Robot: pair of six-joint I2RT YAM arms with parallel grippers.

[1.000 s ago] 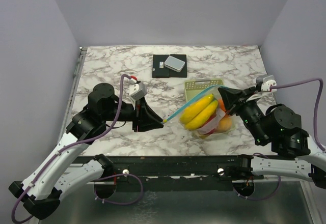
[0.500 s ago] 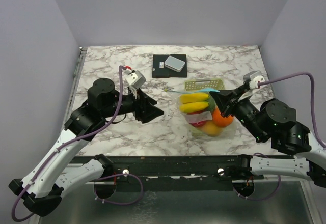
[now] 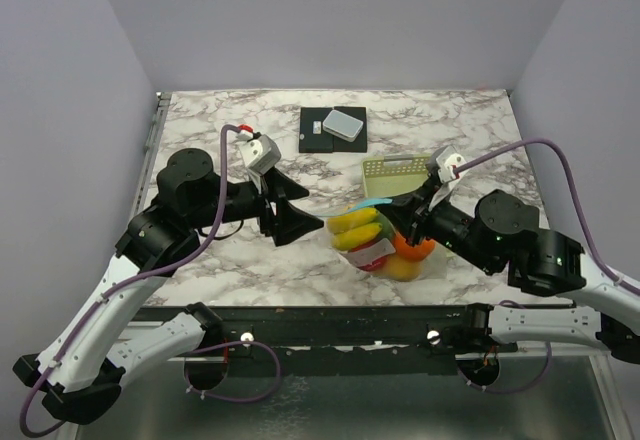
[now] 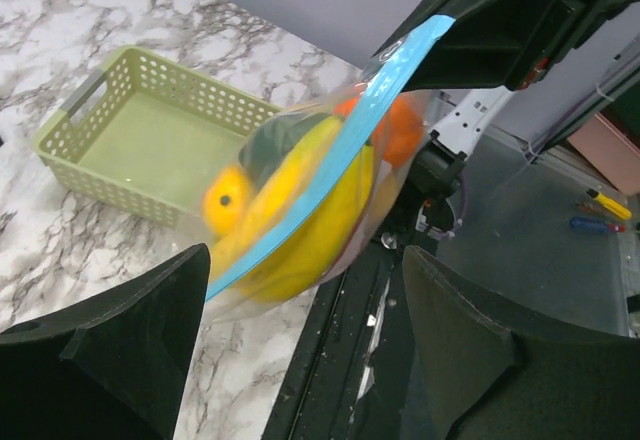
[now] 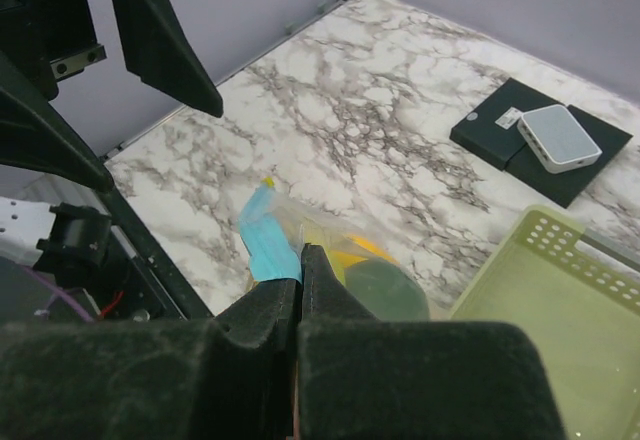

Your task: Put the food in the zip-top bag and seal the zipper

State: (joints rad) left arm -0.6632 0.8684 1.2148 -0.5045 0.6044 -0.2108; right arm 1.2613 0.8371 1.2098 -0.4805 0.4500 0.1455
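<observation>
The zip-top bag (image 3: 382,243) is clear and holds the food: yellow bananas (image 4: 300,210), an orange (image 4: 400,130) and a dark green fruit (image 5: 385,290). It hangs tilted near the table's front edge. The light blue zipper (image 4: 340,150) runs slantwise across the bag's top. My right gripper (image 5: 300,260) is shut on one end of that strip (image 5: 268,242), as the top view also shows for the right gripper (image 3: 408,220). My left gripper (image 3: 312,206) stands open just left of the bag, its fingers (image 4: 110,350) wide apart and touching nothing.
A pale yellow-green slotted basket (image 3: 398,172) stands empty behind the bag; the left wrist view shows the basket (image 4: 90,120) too. A black pad with a white box (image 3: 343,124) lies at the back centre. The table's dark front rail (image 3: 330,322) runs just below the bag.
My left gripper has let go of the zipper's end, opened wide and risen a little. My right gripper has carried the bag leftwards and towards the front edge.
</observation>
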